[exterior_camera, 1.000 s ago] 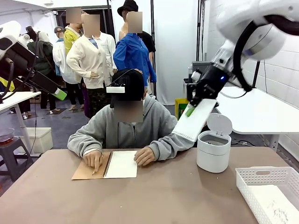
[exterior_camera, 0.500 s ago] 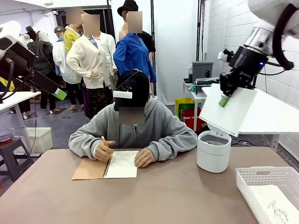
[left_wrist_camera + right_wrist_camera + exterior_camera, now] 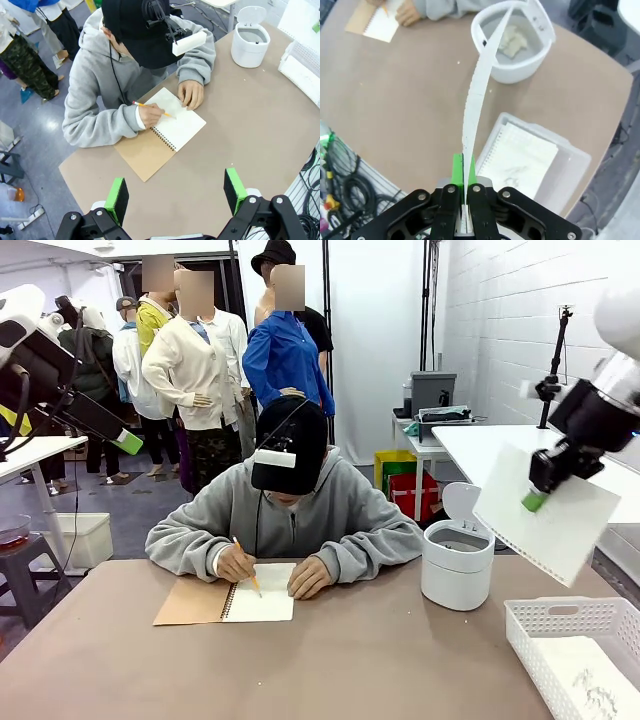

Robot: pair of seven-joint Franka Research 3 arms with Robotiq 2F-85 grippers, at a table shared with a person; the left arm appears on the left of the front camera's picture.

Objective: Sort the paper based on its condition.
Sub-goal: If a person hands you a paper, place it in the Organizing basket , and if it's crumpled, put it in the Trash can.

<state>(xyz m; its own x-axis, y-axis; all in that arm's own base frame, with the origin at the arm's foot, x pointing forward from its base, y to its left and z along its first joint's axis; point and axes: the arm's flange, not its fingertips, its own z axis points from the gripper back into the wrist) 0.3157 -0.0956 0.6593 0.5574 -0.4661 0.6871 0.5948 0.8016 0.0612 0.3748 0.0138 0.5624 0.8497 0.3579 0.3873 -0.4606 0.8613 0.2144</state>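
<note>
The sheet [image 3: 548, 512] is now carried right of the bin [image 3: 457, 575], over the basket [image 3: 568, 614], and is pinched tight in the right gripper [image 3: 536, 502]. The left gripper [image 3: 176, 191] is spread wide, nothing held. Marks on the sheet can't be made out.

The right gripper [image 3: 463, 171] pinches a sheet [image 3: 474, 90] edge-on — below, a basket [image 3: 572, 169] holds scribbled paper [image 3: 520, 157].
</note>
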